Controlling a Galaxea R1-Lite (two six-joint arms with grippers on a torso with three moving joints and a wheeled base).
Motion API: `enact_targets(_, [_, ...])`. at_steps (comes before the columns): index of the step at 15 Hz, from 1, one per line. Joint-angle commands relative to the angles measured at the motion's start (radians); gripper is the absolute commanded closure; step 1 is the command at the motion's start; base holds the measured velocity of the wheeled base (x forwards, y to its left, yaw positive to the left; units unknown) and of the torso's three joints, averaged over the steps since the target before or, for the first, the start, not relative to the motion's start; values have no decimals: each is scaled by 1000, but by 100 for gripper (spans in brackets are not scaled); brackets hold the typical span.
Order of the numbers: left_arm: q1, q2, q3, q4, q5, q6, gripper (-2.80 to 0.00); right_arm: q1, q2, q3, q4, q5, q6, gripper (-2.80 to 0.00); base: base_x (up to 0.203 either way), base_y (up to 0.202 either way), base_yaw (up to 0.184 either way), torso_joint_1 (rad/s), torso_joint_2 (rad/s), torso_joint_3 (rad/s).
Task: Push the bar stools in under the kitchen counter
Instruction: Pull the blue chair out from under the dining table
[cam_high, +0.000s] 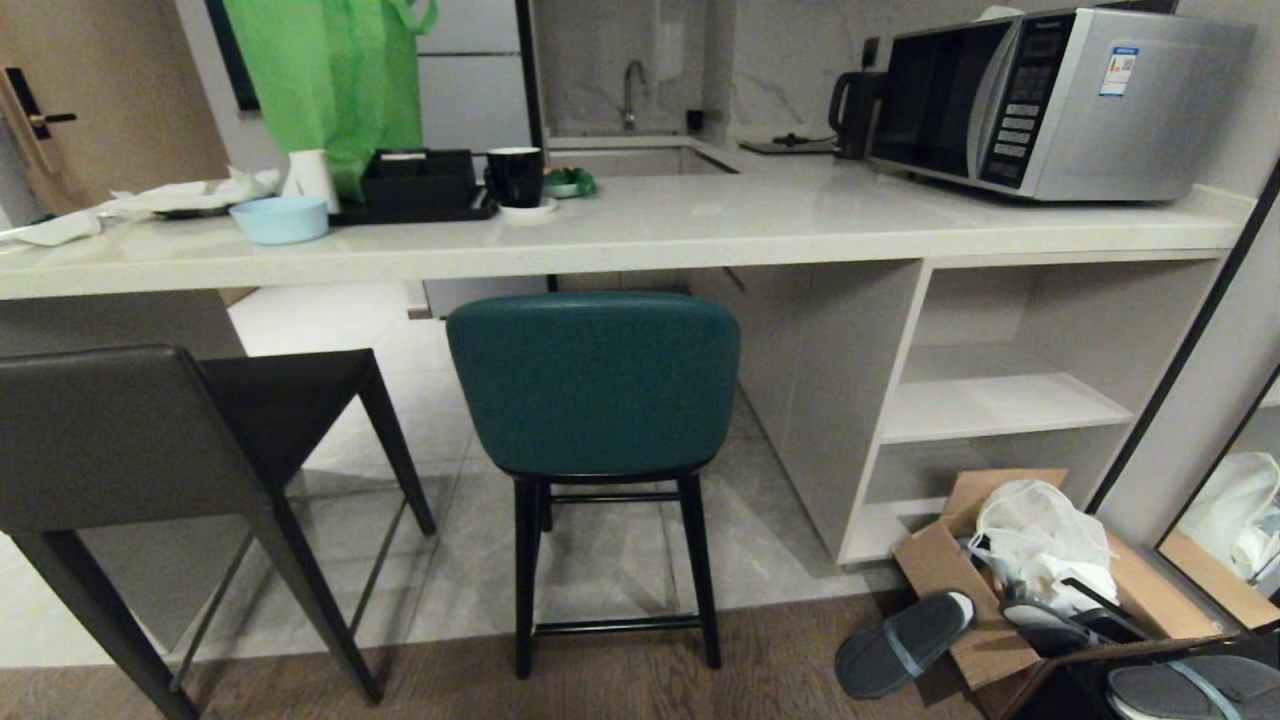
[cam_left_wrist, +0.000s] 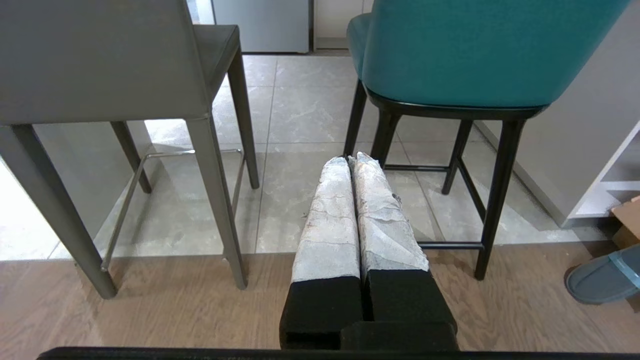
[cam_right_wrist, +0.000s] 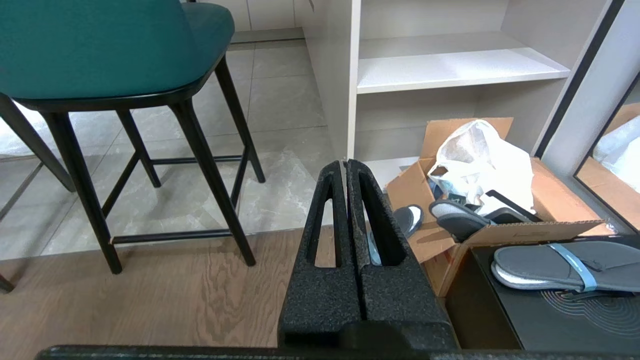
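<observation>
Two bar stools stand on the near side of the worktop (cam_high: 640, 235): one teal stool (cam_high: 594, 385) at the middle, its back just below the worktop edge, and one dark grey stool (cam_high: 120, 440) to its left, nearer. Two pincers hang low over the floor, left pincer (cam_left_wrist: 350, 159) and right pincer (cam_right_wrist: 346, 162), each pressed together and holding nothing. One microwave (cam_high: 1050, 100) sits far right.

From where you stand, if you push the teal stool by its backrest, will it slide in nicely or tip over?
The teal stool is tall on thin black legs, so a push high on the backrest may rock it rather than slide it. Its rear feet stand on wood and its front feet on tile, so they might catch at the seam. The padded back will probably give slightly.
</observation>
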Motion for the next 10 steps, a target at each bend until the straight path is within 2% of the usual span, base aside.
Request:
enact_targets(1, [1,0,2,0,0,0,0,0,2,0,-1,-1,-1,0,0,0,0,0,0,0])
enact_targets(10, [2,0,3,-2,0,3,0,-1,2,0,-1,0,1,0,0,0,0,0,0,0])
